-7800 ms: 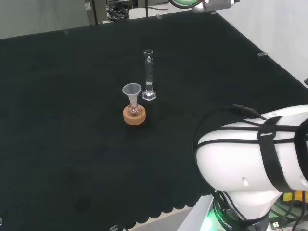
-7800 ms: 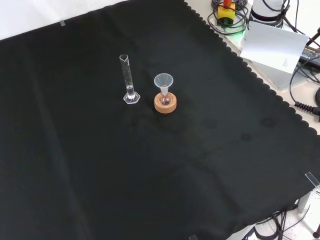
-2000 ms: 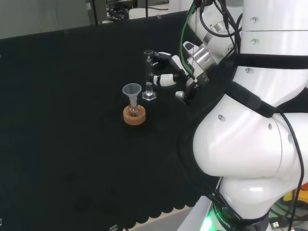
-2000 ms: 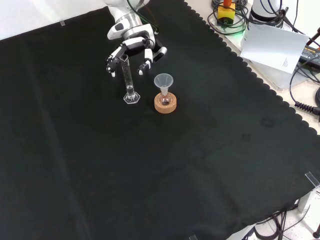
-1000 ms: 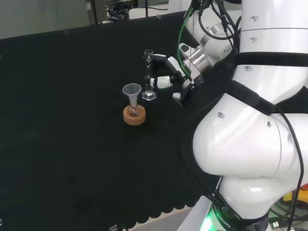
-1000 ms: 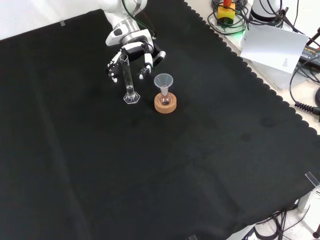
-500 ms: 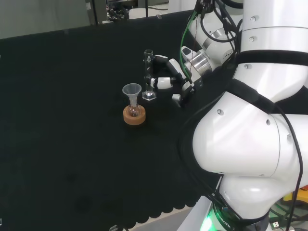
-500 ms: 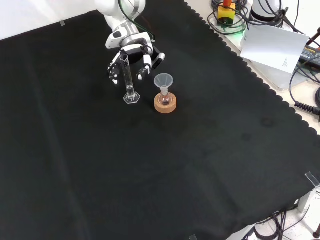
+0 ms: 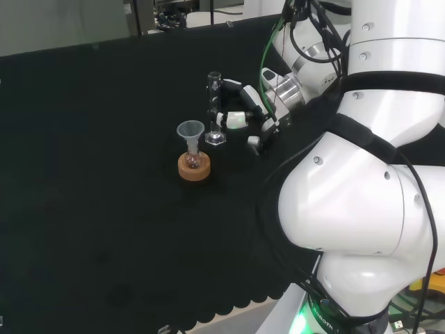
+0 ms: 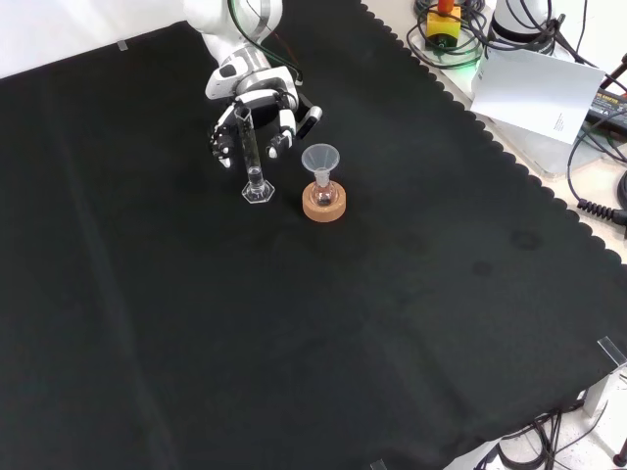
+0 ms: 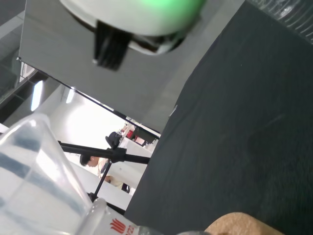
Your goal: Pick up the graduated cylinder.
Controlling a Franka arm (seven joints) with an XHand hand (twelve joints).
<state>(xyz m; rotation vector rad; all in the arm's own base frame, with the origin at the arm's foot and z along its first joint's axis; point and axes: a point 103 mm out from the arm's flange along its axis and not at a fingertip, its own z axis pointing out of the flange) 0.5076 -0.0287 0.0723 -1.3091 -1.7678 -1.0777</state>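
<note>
Fingers (image 10: 278,143) of our hand (image 10: 257,106) spread wide around the upright cylinder (image 10: 252,155), which stands on the desk (image 10: 392,323) beside the funnel (image 10: 320,161).

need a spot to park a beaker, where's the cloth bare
Front view: bare cloth spreads below the cork stand and to both sides. Crowded only at upper centre, where the hand flanks the graduated cylinder beside the funnel.

Black scallop-edged cloth (image 10: 323,352) covers the bench. Pale bench top (image 10: 549,157) at front-view right carries a white paper sheet (image 10: 537,90) and coiled black cables (image 10: 598,196). Grey wall (image 9: 62,24) behind in head view.
</note>
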